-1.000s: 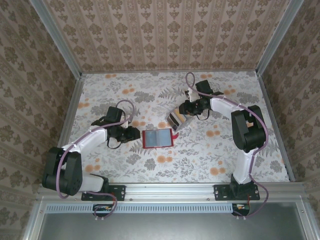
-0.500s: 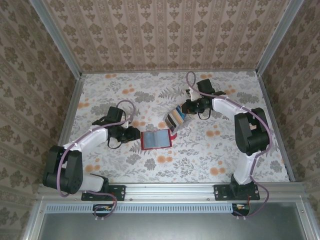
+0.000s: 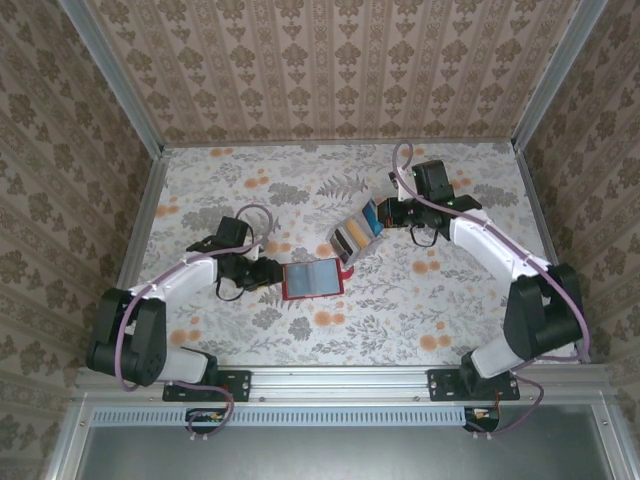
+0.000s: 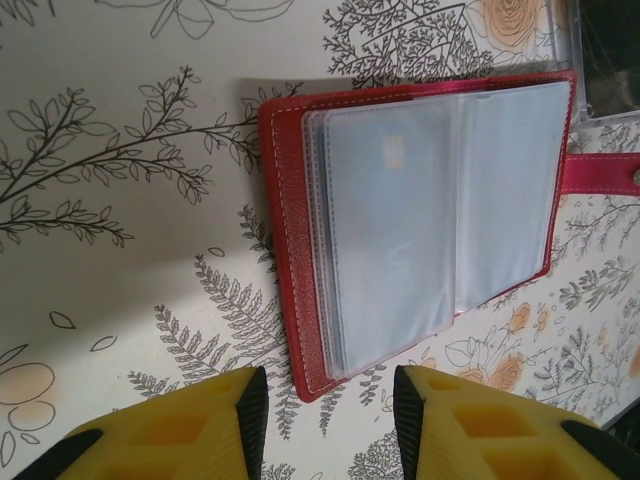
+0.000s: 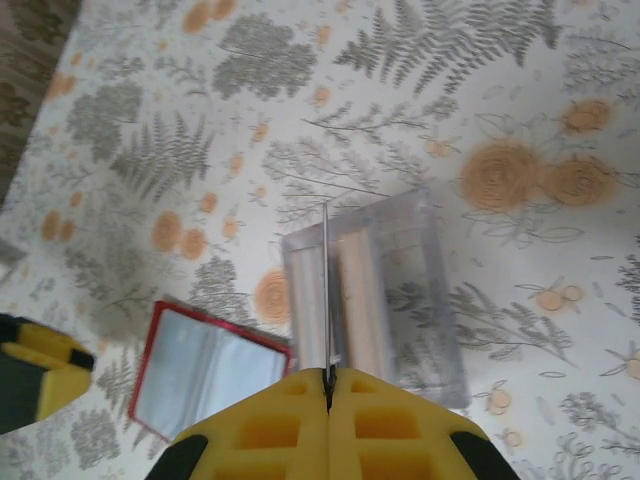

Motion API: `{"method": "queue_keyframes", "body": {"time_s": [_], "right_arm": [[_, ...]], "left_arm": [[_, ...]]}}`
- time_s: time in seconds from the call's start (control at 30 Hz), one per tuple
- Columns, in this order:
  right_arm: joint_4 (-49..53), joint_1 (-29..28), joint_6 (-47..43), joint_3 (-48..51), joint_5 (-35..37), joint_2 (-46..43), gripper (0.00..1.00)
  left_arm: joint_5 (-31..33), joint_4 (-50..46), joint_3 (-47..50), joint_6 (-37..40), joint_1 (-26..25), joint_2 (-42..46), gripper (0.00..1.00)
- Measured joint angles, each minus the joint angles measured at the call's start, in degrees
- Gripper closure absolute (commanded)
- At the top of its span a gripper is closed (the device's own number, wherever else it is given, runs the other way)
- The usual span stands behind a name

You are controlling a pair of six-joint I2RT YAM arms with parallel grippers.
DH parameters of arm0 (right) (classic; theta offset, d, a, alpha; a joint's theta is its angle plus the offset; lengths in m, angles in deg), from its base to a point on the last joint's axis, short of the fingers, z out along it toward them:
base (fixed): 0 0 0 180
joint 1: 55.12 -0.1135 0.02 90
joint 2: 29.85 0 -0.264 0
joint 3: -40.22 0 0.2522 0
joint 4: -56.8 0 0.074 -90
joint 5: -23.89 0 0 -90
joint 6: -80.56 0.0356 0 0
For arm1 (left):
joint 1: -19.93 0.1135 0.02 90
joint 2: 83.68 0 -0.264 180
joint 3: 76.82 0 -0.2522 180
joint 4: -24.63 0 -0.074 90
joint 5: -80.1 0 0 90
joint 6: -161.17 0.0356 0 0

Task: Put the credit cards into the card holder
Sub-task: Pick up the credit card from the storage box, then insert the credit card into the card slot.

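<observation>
**Card holder lying open; right gripper pinching one card**

The card holder (image 3: pixel 314 278) is lying open and flat on the floral table (image 3: pixel 430 310), near the middle and slightly toward the left arm. In the left wrist view its red cover is facing down and its greyish clear pockets (image 4: pixel 400 230) are facing up. Its red tab strap (image 4: pixel 600 172) is sticking out from the side away from the left arm.

The remaining credit cards (image 3: pixel 347 238) are sitting in a clear case (image 5: pixel 430 330) on the table, just beyond the holder's far right corner. A tan-orange card and a dark card are showing inside it in the top view.

The right gripper (image 5: pixel 327 385) is hovering over the case with its yellow fingers pressed together on one credit card (image 5: pixel 326 290). This card is standing edge-on to the wrist camera, so it is appearing as a thin line over the case.

The left gripper (image 4: pixel 325 420) is sitting low at the holder's left edge with its fingers spread apart. The holder's near corner is lying in line with the gap between them; whether either finger is touching it cannot be determined.
</observation>
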Motion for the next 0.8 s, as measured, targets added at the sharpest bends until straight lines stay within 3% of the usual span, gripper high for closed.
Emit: {"method": "queue_keyframes", "body": {"time_s": [0.13,0.27,0.8], "right_arm": [[-4.48,-6.93,4.98,6.03,-0.24,-4.72,0.95],[-12.98,-13.7,13.14,13.81,-3.91,-3.82,0.97],[-28.65,-14.49,23.78,15.65,-19.58,17.77,1.0]], "left_arm": [[-0.13,-0.5,0.0,0.66,0.0,-1.6,0.59],[-0.48,-0.81,0.0,0.83,-0.09,-2.97,0.6],[-0.81,0.42,-0.66,1.01,-2.67,-7.45,0.66]]}}
